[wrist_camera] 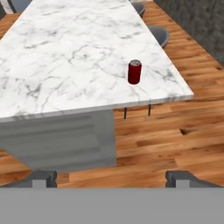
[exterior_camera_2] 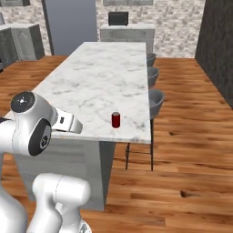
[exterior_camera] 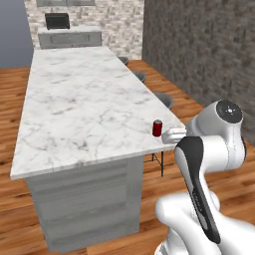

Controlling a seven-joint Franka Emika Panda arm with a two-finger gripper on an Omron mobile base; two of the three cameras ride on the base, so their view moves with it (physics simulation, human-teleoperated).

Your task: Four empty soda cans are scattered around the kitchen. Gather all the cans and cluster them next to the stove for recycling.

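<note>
Early days: one soda can (wrist_camera: 134, 72) upright near the island counter (exterior_camera: 74, 104) corner by the stools, gripper (wrist_camera: 111, 178) jaws wide open and empty, well short, nothing gathered by any stove.

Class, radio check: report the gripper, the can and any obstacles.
Gripper open, empty, short of the counter. Soda can upright near counter's corner. Nothing between them.

Marble island top (exterior_camera: 74, 99) lies bare around one upright red can (wrist_camera: 134, 72) near its near right corner, leaving open passage from above and the front; grey stools (exterior_camera_2: 156, 101) line the right edge.
</note>
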